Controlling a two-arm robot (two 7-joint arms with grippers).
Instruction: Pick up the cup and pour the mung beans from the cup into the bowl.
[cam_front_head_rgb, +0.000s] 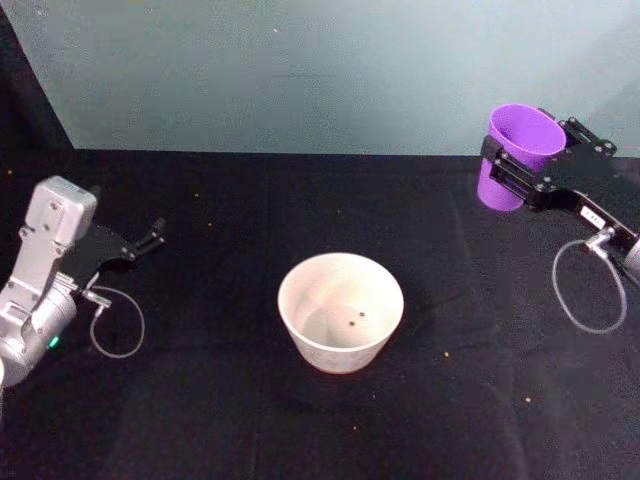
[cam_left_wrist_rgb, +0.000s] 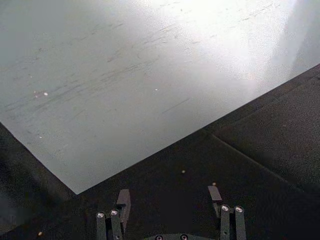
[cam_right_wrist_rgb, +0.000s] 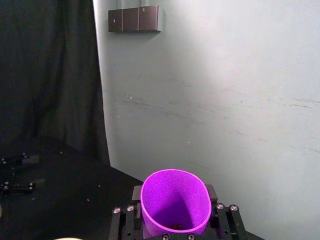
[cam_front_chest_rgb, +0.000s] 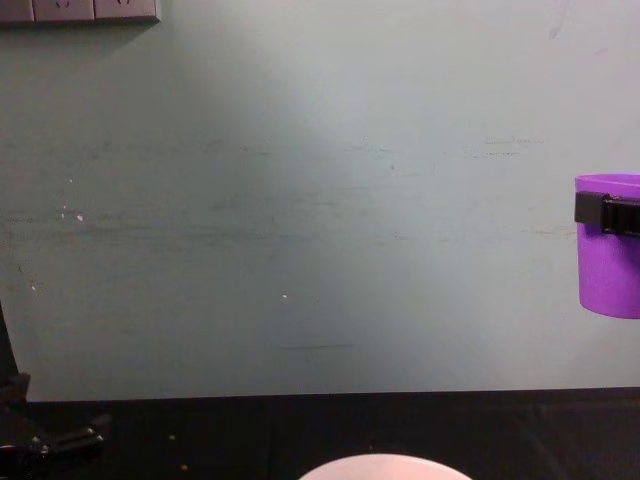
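the bowl (cam_front_head_rgb: 340, 310) sits nearest on the desk (cam_front_head_rgb: 200, 420), with two mung beans (cam_front_head_rgb: 350, 322) in it. left of the bowl, the left pincer (cam_front_head_rgb: 150, 238) idles, spread. beyond the bowl to its right, the right pincer (cam_front_head_rgb: 508, 168) pinches the cup (cam_front_head_rgb: 525, 135) aloft. tipping the cup short of the bowl would likely scatter beans. count: one bowl, one cup, two pincers.

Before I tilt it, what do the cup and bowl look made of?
The cup, clamped in the right gripper: likely plastic, smooth, thin-walled, evenly bright purple. The bowl: off-white, matte, thickish wall; plastic or ceramic, cannot tell. The left gripper idles open at left.
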